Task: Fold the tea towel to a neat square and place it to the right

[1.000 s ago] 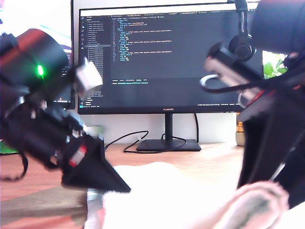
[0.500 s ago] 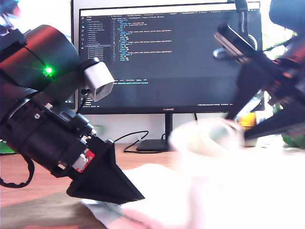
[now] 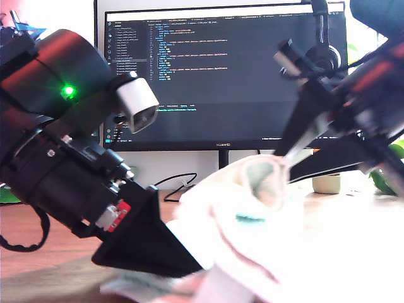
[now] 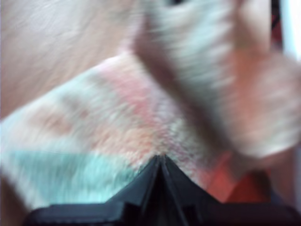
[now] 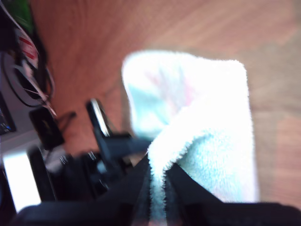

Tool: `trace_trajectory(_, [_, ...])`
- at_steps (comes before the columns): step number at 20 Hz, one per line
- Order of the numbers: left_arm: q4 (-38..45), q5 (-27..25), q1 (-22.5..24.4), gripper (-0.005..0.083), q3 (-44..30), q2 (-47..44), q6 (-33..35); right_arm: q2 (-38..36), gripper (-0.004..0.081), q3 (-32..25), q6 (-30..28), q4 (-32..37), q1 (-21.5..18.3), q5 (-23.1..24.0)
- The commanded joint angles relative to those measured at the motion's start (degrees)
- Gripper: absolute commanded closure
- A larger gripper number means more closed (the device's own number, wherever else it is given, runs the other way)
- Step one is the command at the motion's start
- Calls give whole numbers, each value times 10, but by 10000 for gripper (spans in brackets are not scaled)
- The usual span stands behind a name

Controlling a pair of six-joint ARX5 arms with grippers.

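Holding the tea towel (image 3: 252,208) at two places, we kept it partly raised above the wooden surface (image 3: 38,246). My first gripper (image 4: 161,160), low at the exterior view's left, had its jaws together, pinching the checked pink and mint cloth near the surface. My second gripper (image 5: 157,172), at the exterior view's right, was clamped on a raised fold of the towel, lifted in front of the monitor (image 3: 221,76). The towel's lower part lay bunched on the surface between the arms.
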Motion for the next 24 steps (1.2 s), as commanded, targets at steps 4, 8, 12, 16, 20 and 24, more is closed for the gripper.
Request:
trace_trajectory(4, [5, 3, -7, 793, -8, 6, -1, 47, 783, 0, 16, 50, -2, 4])
trace_trajectory(8, [5, 1, -7, 793, -8, 6, 0, 78, 783, 15, 36, 87, 0, 5])
trace_trajectory(12, [5, 0, -7, 793, -8, 6, 0, 103, 783, 45, 40, 89, 5, 8])
trace_trajectory(16, [6, -2, -6, 793, -8, 6, 0, 113, 783, 66, 40, 101, 17, 17])
trace_trajectory(20, [5, -10, -7, 793, -8, 6, 0, 140, 783, 66, 42, 101, 39, 23])
trace_trajectory(24, [4, -16, -7, 793, -8, 6, 0, 168, 783, 66, 56, 122, 67, 23])
